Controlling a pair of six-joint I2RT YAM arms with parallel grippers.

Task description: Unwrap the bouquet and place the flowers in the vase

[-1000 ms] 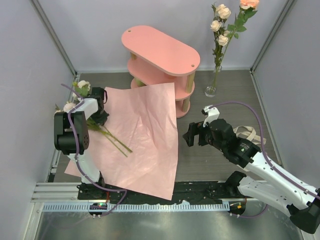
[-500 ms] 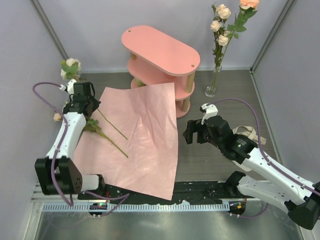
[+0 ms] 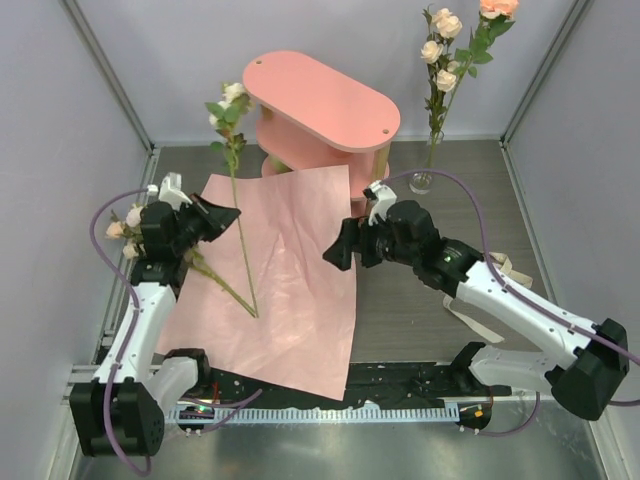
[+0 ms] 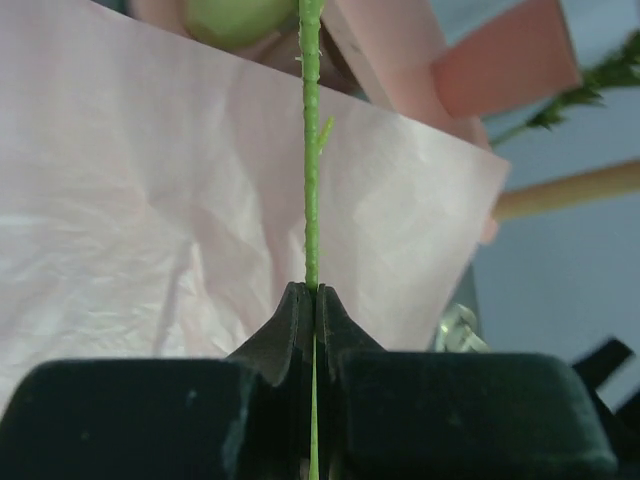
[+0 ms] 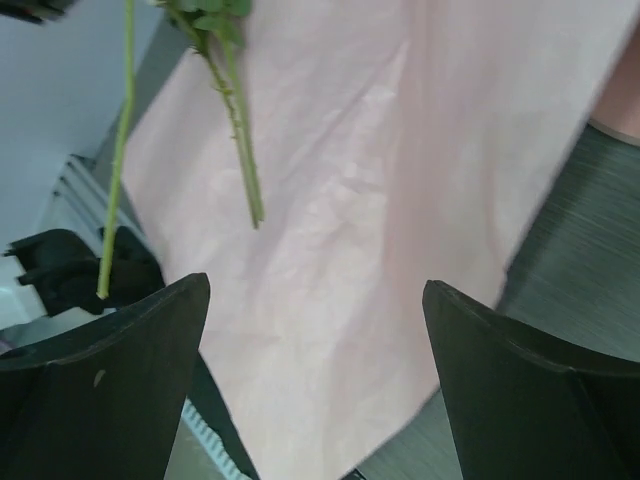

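— While the left gripper stands clenched on one rose stem in the overhead view, where does the risk lie?

— In the length. The bloom rides far above the jaws and the cut end hangs below them over the pink paper, so the thin stem could pivot in the pinch. The vase sits well apart from those jaws, beyond the right gripper, with flowers standing in it. Its narrow glass neck leaves little room, and a nudge might tip it.

— And the left wrist camera?

— Black fingertips meet on the stem with no gap. It is slim, green and nubbly, running straight out ahead of the jaws over soft, creased paper. Such a hard, round stalk looks prone to twisting.

— The right wrist camera?

— Those jaws stand spread wide, nothing between them. Ahead of them lies matte, wrinkled paper with a second leafy stem on it, and the held stem hangs just beyond one fingertip. A handover taken off-centre could snag leaves or drag the sheet.
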